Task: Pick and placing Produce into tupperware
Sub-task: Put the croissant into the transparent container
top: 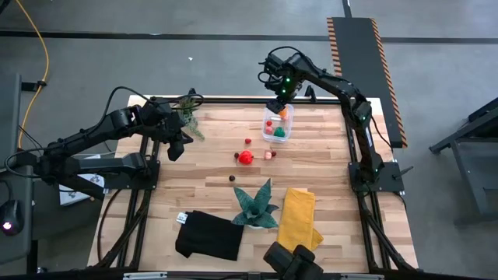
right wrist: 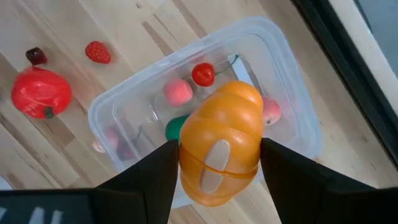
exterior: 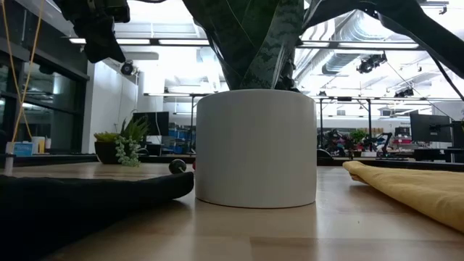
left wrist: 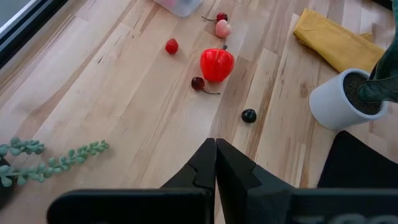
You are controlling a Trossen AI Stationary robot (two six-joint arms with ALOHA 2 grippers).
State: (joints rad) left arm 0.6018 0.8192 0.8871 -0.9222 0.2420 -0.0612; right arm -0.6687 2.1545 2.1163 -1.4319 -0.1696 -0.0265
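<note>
At upper centre of the high view, the right end effector (right wrist: 217,165) hangs over the clear tub (right wrist: 292,112), grasping an orange toy pumpkin (right wrist: 221,149) ready to drop in, while the left end effector (left wrist: 216,163) waits clenched above the bench (top: 210,167).

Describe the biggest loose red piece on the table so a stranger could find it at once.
Start at the clear tupperware near the table's far edge, under the right gripper. Just nearer, toward the table's middle, sits the red pepper-like toy. It is far larger than the tiny pieces scattered round it.
</note>
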